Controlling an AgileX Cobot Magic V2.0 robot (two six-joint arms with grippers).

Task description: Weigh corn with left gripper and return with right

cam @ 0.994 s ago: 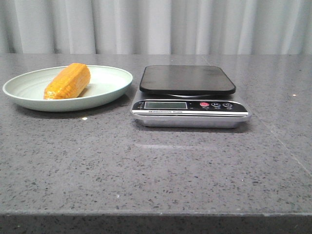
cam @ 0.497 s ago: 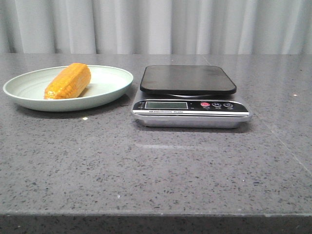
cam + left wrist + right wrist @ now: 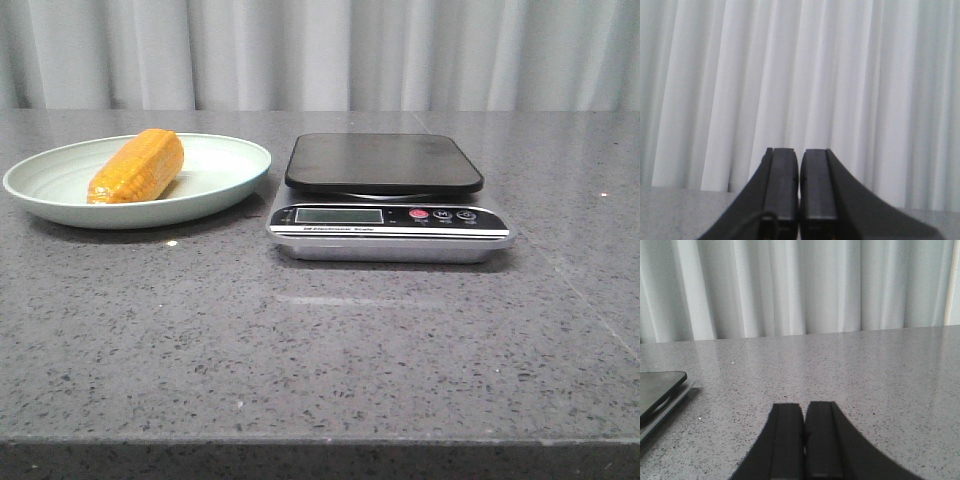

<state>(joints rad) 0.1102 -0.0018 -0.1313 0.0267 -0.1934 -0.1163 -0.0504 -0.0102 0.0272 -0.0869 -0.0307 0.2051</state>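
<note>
Plainly, the task has not yet got going: the corn lies on its side in the pale green plate at the left of the grey table, untouched, and the platform of the kitchen scale just beside the plate is bare. Neither arm shows in the front view. The left gripper has its fingers pressed together with only a thin seam between them, and its wrist camera looks at the white curtain and a sliver of tabletop (so it seems raised and aimed level, away from the plate). The right gripper is likewise pressed together, low over the table, with a corner of the scale at the edge of its view.

By my judgement the step in hand is the left arm's reach. Next it must swing toward the plate, spread its fingers, come down over the cob across its short width and close on it, then lift it onto the dark platform.

Against the earlier front views almost nothing differs: plate, cob and scale sit as they did, bar a slight shift of the whole view.
</note>
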